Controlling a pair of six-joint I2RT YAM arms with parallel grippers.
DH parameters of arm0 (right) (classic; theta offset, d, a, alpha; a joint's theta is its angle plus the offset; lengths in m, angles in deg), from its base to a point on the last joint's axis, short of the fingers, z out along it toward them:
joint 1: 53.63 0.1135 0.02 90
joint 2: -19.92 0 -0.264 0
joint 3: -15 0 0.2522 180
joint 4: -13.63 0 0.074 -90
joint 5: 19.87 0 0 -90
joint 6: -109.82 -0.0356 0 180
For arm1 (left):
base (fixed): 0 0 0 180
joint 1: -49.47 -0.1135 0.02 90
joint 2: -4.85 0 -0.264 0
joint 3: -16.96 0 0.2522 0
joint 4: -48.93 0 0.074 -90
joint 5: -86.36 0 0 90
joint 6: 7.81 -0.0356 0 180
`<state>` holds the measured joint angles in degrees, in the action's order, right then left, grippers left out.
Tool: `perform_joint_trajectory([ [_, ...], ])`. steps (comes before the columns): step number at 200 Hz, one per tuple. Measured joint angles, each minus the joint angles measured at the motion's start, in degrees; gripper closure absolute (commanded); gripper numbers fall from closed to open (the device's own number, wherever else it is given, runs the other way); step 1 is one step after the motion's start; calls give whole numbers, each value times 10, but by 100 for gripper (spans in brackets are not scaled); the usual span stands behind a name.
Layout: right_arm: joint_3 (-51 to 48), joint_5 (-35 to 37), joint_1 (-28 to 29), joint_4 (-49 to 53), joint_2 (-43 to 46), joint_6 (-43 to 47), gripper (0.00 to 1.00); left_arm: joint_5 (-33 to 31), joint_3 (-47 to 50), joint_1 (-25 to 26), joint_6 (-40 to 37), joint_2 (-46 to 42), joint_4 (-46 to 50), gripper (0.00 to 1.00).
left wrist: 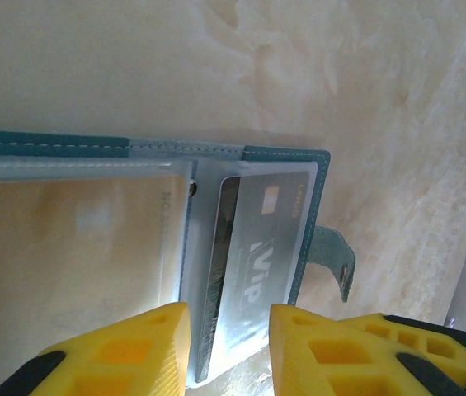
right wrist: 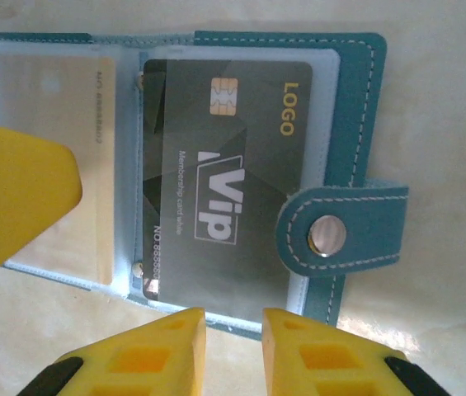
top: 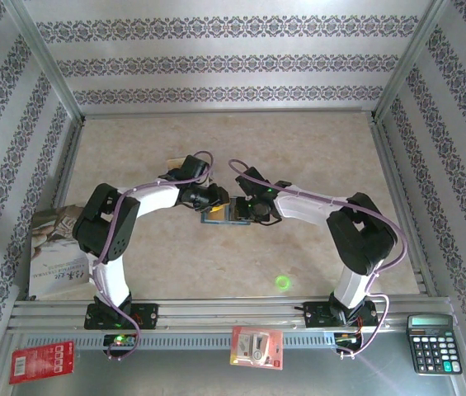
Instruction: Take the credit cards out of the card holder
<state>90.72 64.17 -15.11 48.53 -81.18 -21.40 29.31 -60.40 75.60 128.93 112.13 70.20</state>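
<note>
Here the left gripper (left wrist: 228, 351) has its yellow jaws drawn narrow but not closed. A gap shows between the tips, and the lower edge of a clear plastic sleeve (left wrist: 241, 330) sits in that gap, with neither tip seen to press on it. The right gripper (right wrist: 234, 334) is set much the same, narrow with a slot of daylight, its tips just at the near edge of the card holder (right wrist: 356, 99) and gripping nothing.

The card holder lies open and flat on the beige marbled table (top: 298, 148), at its middle, between the two wrists. Its teal strap tab (right wrist: 340, 235), with a metal snap, folds in over the right panel. That panel's sleeve holds the dark VIP card (right wrist: 224, 165), with a chip and a gold "LOGO". The left sleeve holds a tan-gold card (right wrist: 84, 148), partly covered in the right wrist view by a yellow finger (right wrist: 10, 206) coming in from the left.

Further out, along the near metal ledge, lie two red-and-white packets (top: 41, 361) and a black calculator (top: 433, 342). A printed booklet (top: 55, 256) rests at the table's left edge.
</note>
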Motion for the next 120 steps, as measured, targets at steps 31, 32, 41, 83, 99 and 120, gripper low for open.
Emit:
perform_joint_trajectory([
  [31,4,8,0,1,-11,0,75,0,-12,2,-4,10,2,70],
  [32,4,8,0,1,-11,0,75,0,-12,2,-4,11,2,70],
  [41,7,10,0,2,-13,0,76,0,-13,3,-5,12,2,71],
  [83,14,20,-2,2,-26,0,76,3,-13,4,-15,24,7,80],
  [99,14,21,-5,2,-34,0,76,5,-13,4,-17,29,10,81],
  [120,17,20,-6,2,-46,0,78,5,-13,4,-22,29,14,81],
])
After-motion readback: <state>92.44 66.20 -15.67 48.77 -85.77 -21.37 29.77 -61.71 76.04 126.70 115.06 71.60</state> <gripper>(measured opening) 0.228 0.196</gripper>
